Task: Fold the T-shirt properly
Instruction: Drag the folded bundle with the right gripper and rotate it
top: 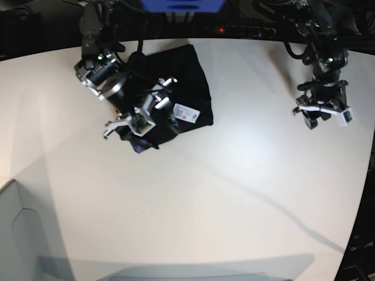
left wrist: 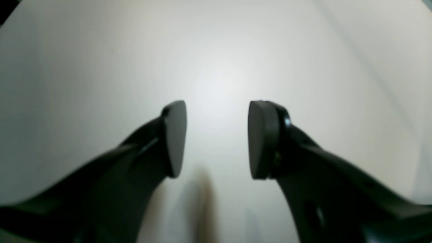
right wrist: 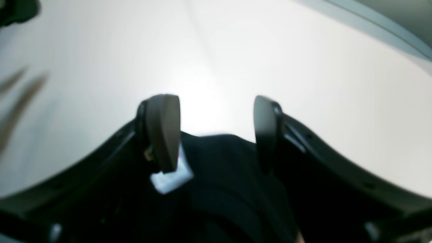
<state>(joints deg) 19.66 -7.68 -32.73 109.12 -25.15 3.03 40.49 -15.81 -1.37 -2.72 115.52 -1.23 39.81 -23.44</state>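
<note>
The black T-shirt (top: 184, 76) lies folded into a compact bundle at the back left of the white table (top: 234, 193), with its small white tag (top: 186, 113) facing up near its front edge. My right gripper (top: 164, 126) hovers over the bundle's front corner. In the right wrist view the right gripper (right wrist: 216, 131) is open, with black cloth (right wrist: 229, 175) and the tag (right wrist: 170, 177) lying under and between its fingers. My left gripper (top: 321, 120) is far to the right over bare table. In the left wrist view the left gripper (left wrist: 217, 138) is open and empty.
Dark equipment and cables line the table's back edge, with a blue object (top: 181, 4) behind the shirt. A grey panel (top: 17, 234) sits at the front left corner. The table's curved right edge (top: 370, 175) is close to the left arm.
</note>
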